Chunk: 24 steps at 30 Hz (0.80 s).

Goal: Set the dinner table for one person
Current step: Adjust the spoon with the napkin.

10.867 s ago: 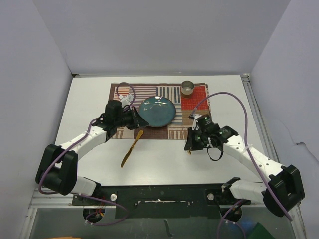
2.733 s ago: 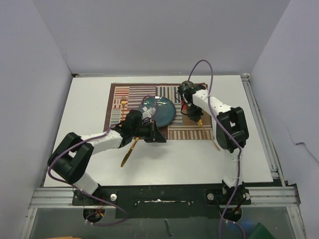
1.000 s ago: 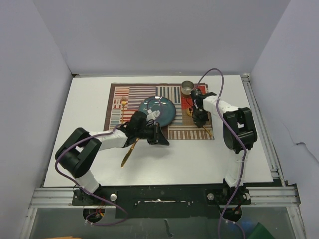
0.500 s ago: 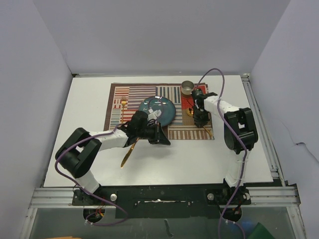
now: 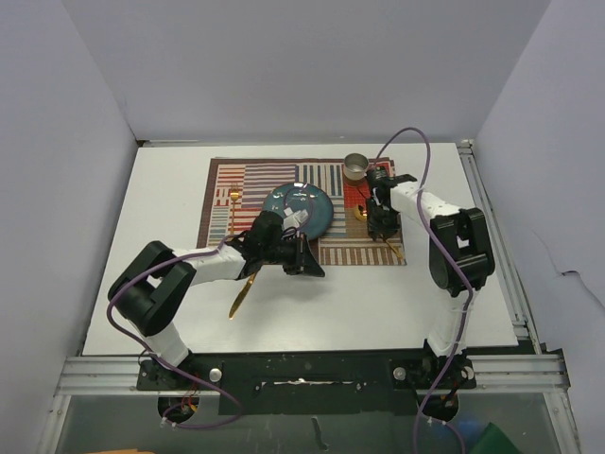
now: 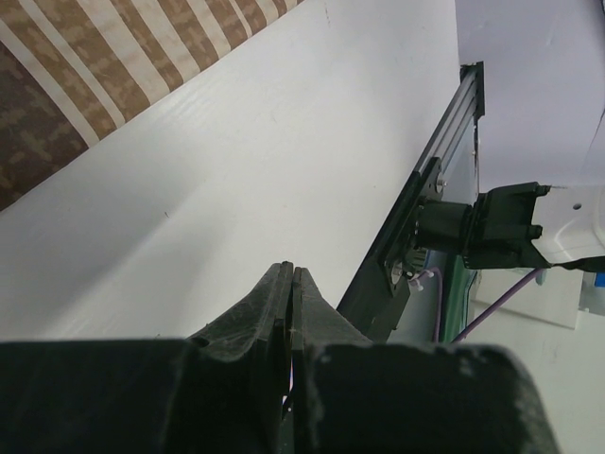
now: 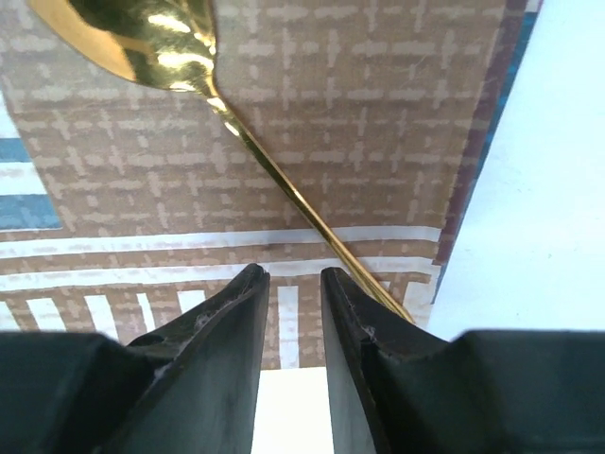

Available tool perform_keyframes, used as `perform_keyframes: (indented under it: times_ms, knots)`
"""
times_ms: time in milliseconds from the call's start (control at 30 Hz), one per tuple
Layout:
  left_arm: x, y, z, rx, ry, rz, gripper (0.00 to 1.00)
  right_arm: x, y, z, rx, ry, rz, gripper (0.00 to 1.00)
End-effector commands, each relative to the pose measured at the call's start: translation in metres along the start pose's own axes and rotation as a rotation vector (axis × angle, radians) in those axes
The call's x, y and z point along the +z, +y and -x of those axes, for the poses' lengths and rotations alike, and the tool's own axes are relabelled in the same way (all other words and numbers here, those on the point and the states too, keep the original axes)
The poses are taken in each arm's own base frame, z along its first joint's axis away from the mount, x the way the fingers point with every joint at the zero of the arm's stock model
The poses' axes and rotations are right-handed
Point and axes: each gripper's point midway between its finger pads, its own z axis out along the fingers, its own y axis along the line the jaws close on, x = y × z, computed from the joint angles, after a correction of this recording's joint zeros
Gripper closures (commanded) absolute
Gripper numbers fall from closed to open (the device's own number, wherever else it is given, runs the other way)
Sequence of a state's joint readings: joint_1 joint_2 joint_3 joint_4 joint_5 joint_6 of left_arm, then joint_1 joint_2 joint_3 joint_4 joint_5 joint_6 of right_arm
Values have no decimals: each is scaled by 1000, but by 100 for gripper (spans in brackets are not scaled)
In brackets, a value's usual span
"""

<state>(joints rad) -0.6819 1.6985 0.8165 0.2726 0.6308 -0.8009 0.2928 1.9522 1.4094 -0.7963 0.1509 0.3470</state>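
Observation:
The white dinner table (image 5: pixel 165 203) carries a striped placemat (image 5: pixel 333 248) with a teal plate (image 5: pixel 299 208) at its centre. A gold fork (image 5: pixel 233 210) lies on the mat left of the plate. A gold spoon (image 5: pixel 386 240) lies on the mat right of the plate; it also shows in the right wrist view (image 7: pixel 161 38). A gold knife (image 5: pixel 243 288) lies on the bare table in front of the mat. My left gripper (image 5: pixel 310 267) is shut and empty, low over the mat's front edge (image 6: pixel 291 270). My right gripper (image 5: pixel 379 224) hovers over the spoon, slightly open and empty (image 7: pixel 294 276).
A small metal cup (image 5: pixel 356 166) stands at the mat's far right corner. An aluminium rail (image 5: pixel 487 218) runs along the table's right edge, also in the left wrist view (image 6: pixel 425 218). White walls enclose the left, back and right.
Since the earliest frame the fork and the spoon have come to lie on the mat. In the last second the left gripper has edged right; the right gripper stays over the spoon.

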Motion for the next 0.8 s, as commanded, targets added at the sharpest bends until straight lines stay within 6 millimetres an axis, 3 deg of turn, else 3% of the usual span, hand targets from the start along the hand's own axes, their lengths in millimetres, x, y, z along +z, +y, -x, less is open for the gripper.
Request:
perform_keyframes:
  times_ms: [0, 200, 333, 533, 600, 767]
  knots:
    - [3, -18, 17, 53, -38, -44, 100, -6, -19, 16, 44, -50, -36, 69]
    - [2, -18, 16, 55, -37, -44, 100, 10, -28, 16, 80, -21, -20, 59]
    - [2, -19, 16, 54, -38, -45, 100, 22, -27, 7, 79, 17, -12, 60]
    - [2, -19, 17, 57, -38, -45, 100, 26, -23, -3, 78, 30, 11, 62]
    - [2, -18, 17, 55, -37, -46, 100, 25, -22, -6, 77, 32, 16, 65]
    - [3, -18, 17, 53, -40, -47, 100, 20, -16, -11, 73, 34, 42, 83]
